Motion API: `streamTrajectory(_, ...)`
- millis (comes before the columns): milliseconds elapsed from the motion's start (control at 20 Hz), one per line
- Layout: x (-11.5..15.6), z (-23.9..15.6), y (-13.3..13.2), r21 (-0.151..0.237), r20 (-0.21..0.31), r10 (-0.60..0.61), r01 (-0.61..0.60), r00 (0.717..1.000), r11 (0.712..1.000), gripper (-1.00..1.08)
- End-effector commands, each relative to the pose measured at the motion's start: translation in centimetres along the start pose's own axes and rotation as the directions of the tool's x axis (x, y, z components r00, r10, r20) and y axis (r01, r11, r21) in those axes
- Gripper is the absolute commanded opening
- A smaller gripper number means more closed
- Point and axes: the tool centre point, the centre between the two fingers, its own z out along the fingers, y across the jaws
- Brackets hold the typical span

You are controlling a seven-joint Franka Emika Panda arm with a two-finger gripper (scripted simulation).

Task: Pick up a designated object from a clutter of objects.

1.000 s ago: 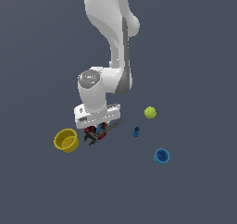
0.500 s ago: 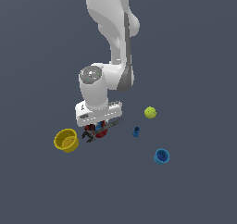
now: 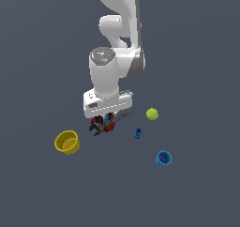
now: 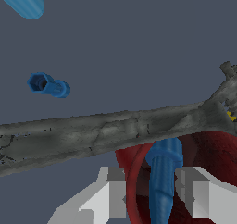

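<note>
1. The tabletop (image 3: 42,193) is a flat, dark grey-blue plane filling the whole exterior view, with no walls or edges in sight.
2. Going from the exterior view's left: the yellow cup (image 3: 67,142) lies well apart from the claw (image 3: 108,119) on that side; the dark red mug (image 3: 106,124) is directly under the claw; the grey clamp tool (image 3: 108,122) stretches across beneath the claw, its forked end poking out towards the yellow cup.
3. Further towards the exterior view's right: a tiny blue piece (image 3: 138,133) lies near the claw, the yellow-green ball (image 3: 152,113) a little beyond it, and the blue cup (image 3: 163,158) well apart.
4. The wrist view shows what the white hand hides from outside: the claw (image 4: 150,190) has its pale fingers (image 4: 116,193) either side of the mug (image 4: 210,149) wall (the rim (image 4: 132,181) runs between them), gripping it.
5. There the clamp tool (image 4: 106,133) crosses just ahead of the fingers, over the mug, and a blue peg-like piece (image 4: 163,177) stands between the fingers; whether it touches them I cannot tell.
6. The tiny blue piece (image 4: 48,85) shows beyond the clamp tool.
</note>
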Motion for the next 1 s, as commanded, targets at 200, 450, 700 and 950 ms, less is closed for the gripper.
streamTrajectory(200, -0.4, -5.9, -4.1, -0.003, -0.001, 0.002, -0.002, 1.000, 1.000, -1.00)
streamTrajectory(450, -0.8, -10.9, -7.7, -0.004, 0.002, 0.004, -0.004, 1.000, 1.000, -1.00)
streamTrajectory(700, -1.1, -15.9, -11.2, -0.004, 0.004, 0.005, -0.005, 1.000, 1.000, -1.00)
streamTrajectory(950, -1.3, -20.7, -14.6, -0.002, 0.006, 0.006, -0.006, 1.000, 1.000, -1.00)
